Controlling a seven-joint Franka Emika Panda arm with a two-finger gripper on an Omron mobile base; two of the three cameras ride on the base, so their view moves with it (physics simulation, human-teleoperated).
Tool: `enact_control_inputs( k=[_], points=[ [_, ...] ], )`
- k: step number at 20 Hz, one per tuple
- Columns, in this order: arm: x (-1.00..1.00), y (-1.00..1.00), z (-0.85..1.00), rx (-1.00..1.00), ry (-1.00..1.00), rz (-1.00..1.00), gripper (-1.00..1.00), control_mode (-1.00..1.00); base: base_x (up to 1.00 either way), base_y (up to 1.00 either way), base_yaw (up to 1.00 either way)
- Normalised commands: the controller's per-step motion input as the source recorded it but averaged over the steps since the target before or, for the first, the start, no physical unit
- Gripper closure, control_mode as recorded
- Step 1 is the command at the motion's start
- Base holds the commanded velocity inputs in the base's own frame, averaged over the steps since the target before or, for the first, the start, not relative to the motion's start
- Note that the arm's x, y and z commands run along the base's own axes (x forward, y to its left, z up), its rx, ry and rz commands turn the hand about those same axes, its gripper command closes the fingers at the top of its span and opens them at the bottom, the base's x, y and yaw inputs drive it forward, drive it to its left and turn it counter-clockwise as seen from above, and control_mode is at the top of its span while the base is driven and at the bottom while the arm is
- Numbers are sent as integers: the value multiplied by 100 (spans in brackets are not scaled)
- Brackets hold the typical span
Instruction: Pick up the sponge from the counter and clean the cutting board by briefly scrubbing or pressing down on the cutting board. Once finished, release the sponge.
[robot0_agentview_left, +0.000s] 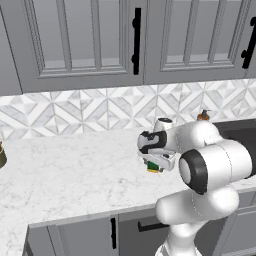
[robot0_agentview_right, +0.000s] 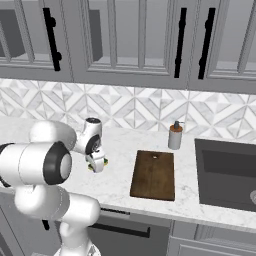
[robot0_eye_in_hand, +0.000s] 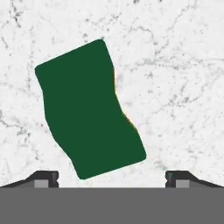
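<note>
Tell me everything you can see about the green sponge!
The sponge is a small block with a dark green top and a thin yellow layer peeking out along one edge. Its long sides look wavy, a bit squashed. It lies flat on the white marble counter, skewed between the end effector's two wide-apart fingertips, which sit at its sides without touching it in the hand view. In the right base view it sits left of the cutting board, apart from it.

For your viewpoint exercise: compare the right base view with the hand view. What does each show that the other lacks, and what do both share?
Right base view alone: the cutting board, a soap dispenser, the dark sink, the cabinets and the backsplash.

Hand view alone: the whole dark green top of the sponge, with the tool fingertips spread wide at either side.

Both: the white marble counter and the sponge lying on it.
</note>
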Motion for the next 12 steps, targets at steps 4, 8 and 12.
enact_control_inputs(
  k=[4, 8, 12],
  points=[
    [-62, -9, 43, 0, -14, 0, -100, -100, 0, 0, 0],
    [-50, -6, 58, 0, -10, 0, -100, -100, 0, 0, 0],
    [-32, -30, 49, 0, -9, 0, -100, -100, 0, 0, 0]
  ],
)
